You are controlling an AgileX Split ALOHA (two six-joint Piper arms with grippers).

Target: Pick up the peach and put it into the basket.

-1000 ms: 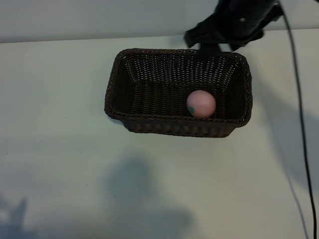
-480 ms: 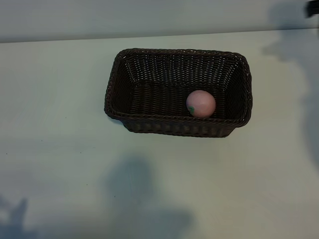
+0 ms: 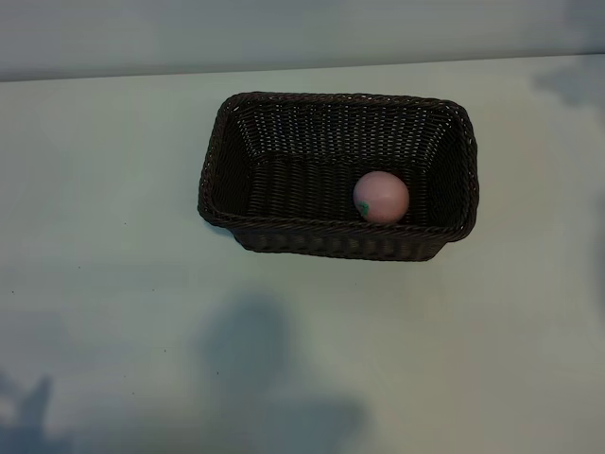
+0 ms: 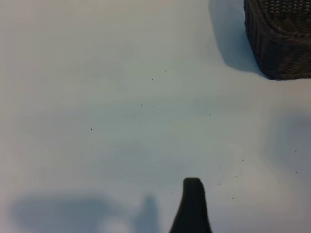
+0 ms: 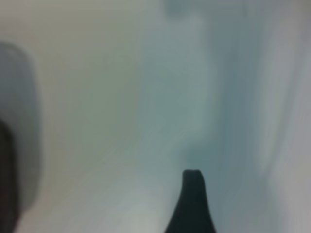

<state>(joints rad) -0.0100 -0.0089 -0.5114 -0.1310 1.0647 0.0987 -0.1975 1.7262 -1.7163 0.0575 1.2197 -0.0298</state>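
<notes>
The pale pink peach [image 3: 381,197], green leaf mark on its side, lies inside the dark brown wicker basket [image 3: 219,175], toward its right end and close to the near wall. Neither arm shows in the exterior view. In the left wrist view my left gripper [image 4: 157,211] hovers over bare table with one dark fingertip [image 4: 192,194] showing and nothing by it; a corner of the basket [image 4: 282,39] is far off. My right gripper [image 5: 157,211] likewise shows a single fingertip [image 5: 193,187] over a blurred pale surface. Both stand open and empty.
The basket sits on a pale tabletop [image 3: 113,312], with a light wall strip [image 3: 284,33] along the far edge. Soft arm shadows fall on the near part of the table [image 3: 265,369] and at the far right corner.
The right arm, a second ago above the basket's far rim, has withdrawn up and to the right out of the exterior view. The peach and basket have not moved.
</notes>
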